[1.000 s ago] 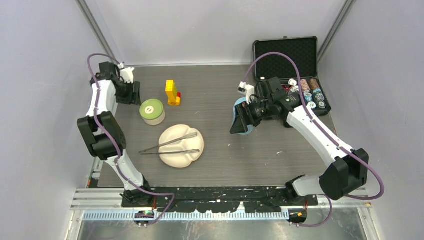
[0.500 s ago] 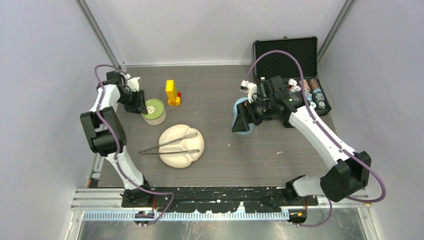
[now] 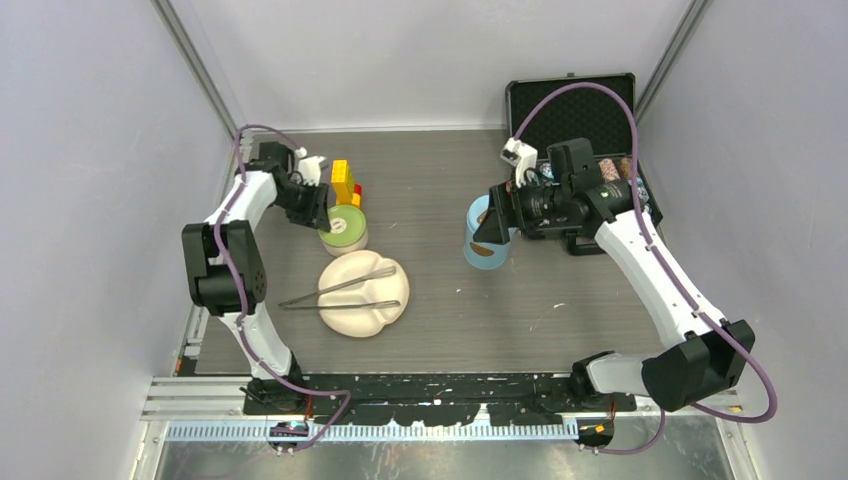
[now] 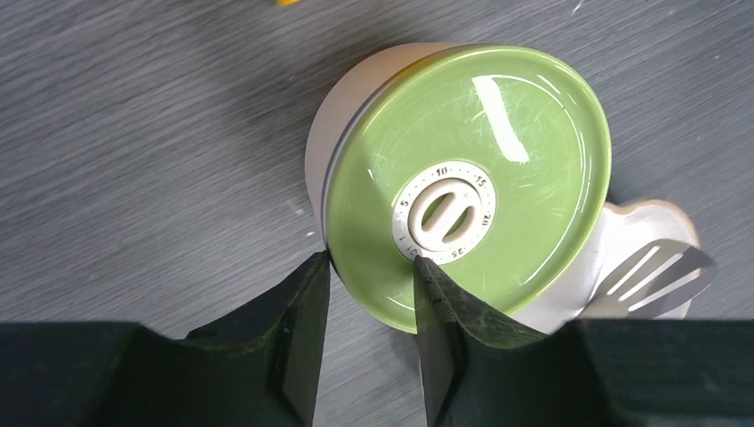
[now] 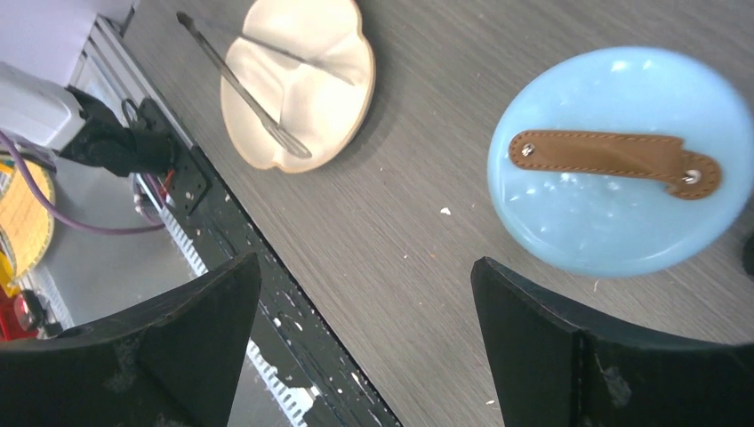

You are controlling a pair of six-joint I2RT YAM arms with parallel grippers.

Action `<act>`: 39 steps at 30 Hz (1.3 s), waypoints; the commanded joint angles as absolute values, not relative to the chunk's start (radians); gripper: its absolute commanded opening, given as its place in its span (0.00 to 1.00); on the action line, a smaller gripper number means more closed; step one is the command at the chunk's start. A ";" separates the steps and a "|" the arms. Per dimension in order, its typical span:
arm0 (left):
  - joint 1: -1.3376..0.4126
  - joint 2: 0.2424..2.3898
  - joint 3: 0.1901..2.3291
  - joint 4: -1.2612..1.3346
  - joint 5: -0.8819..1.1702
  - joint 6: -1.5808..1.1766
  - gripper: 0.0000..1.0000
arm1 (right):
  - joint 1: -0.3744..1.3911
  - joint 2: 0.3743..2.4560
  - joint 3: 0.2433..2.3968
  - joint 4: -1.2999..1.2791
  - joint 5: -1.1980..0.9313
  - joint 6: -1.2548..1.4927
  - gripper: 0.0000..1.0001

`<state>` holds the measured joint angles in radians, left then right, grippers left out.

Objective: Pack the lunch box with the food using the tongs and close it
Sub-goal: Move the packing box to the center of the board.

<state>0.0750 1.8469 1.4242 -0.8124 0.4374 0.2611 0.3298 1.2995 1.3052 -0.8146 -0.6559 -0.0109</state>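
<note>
While tight on rim of green lid (image 4: 462, 178), left claw (image 4: 369, 262) low; right claw (image 5: 364, 267) wide apart above blue lid (image 5: 613, 213).

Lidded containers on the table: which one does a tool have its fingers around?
The green-lidded bowl beside the cream plate: the left tool straddles its lid rim. The blue canister stands untouched; the right tool is open, off it.

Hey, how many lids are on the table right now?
2. The green lid sits on the small bowl beside the cream plate, left side; the blue lid with the brown handle is on the right.
</note>
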 commanded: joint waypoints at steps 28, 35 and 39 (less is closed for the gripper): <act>-0.479 1.912 1.543 -0.828 0.459 0.120 0.45 | 0.108 1.266 1.392 -0.734 -0.618 0.136 0.93; -0.475 1.932 1.642 -0.837 0.459 0.083 0.53 | 0.088 1.262 1.393 -0.736 -0.622 0.140 0.93; -0.419 1.904 1.760 -0.910 0.494 0.077 0.67 | 0.051 1.273 1.418 -0.747 -0.635 0.134 0.94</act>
